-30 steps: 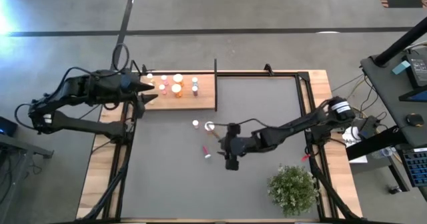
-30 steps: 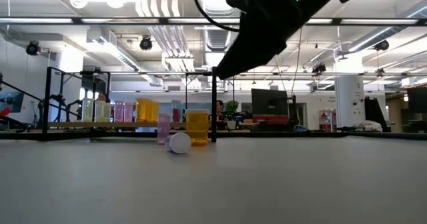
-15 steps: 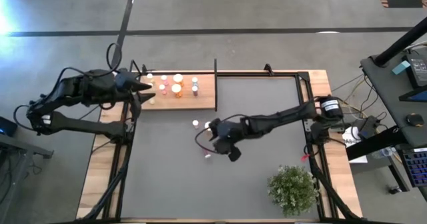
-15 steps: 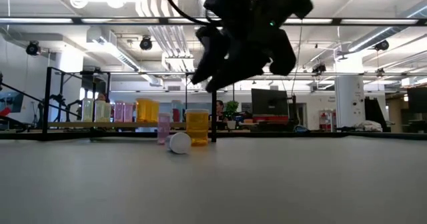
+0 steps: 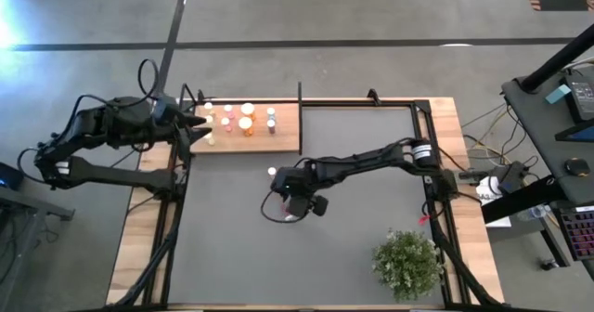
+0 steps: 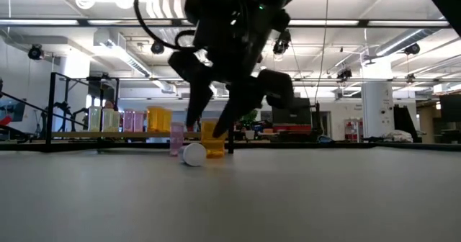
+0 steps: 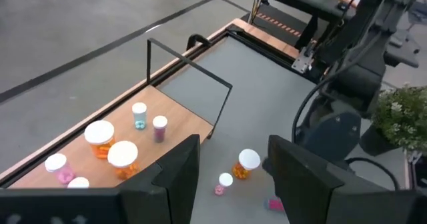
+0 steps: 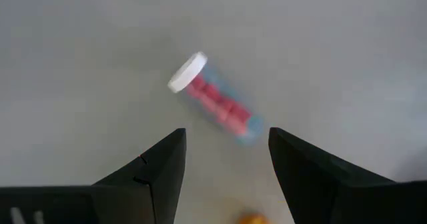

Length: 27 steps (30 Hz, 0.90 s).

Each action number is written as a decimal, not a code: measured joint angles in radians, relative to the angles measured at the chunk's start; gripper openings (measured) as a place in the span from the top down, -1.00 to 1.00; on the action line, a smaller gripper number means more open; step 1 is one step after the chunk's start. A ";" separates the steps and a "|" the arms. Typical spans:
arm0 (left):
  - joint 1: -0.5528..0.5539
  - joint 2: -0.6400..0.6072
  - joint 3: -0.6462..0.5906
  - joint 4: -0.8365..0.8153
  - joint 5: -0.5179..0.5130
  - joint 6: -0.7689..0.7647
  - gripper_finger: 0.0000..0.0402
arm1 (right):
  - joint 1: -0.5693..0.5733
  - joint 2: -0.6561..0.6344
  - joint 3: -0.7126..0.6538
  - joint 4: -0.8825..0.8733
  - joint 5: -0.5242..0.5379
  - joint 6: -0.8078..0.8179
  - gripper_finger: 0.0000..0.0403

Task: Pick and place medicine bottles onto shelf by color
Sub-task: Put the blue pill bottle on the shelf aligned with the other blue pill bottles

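- Mid-table, just below the shelf: right gripper over a fallen pink bottle, fingers well apart, nothing held.
- Bottle on its side on the grey top, white cap at one end, lying diagonal to the finger gap in the right wrist view; ahead of the tips, not yet between them.
- Low view: right gripper close above the tabletop, fingers pointing down, tips beside the orange bottle.
- Best approach, by judgement: turn wrist so pads cross the body, not cap-to-base; centre on the pink part, drop straight, close gently – round body prob. rolls if nudged from one side.
- Watch neighbours: orange bottle and a small one stand near, easy to knock.
- Left gripper waits at shelf's left end, fingers part open, empty.
- Shelf already carrying pink, orange and pale bottles; pink ones toward its left, so likely spot for this one.
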 joint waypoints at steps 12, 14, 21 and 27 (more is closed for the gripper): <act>0.000 -0.016 0.001 0.000 -0.001 -0.005 0.19 | 0.002 0.145 0.193 -0.115 -0.002 -0.195 -0.02; 0.001 -0.019 0.002 0.000 -0.001 -0.005 0.19 | 0.002 0.162 0.217 -0.117 -0.002 -0.203 -0.02; 0.000 -0.030 0.002 0.000 -0.001 -0.004 0.19 | 0.002 0.224 0.319 -0.229 -0.005 -0.228 0.12; 0.000 -0.037 0.002 -0.001 -0.001 -0.004 0.19 | 0.002 0.269 0.359 -0.255 -0.021 -0.226 0.28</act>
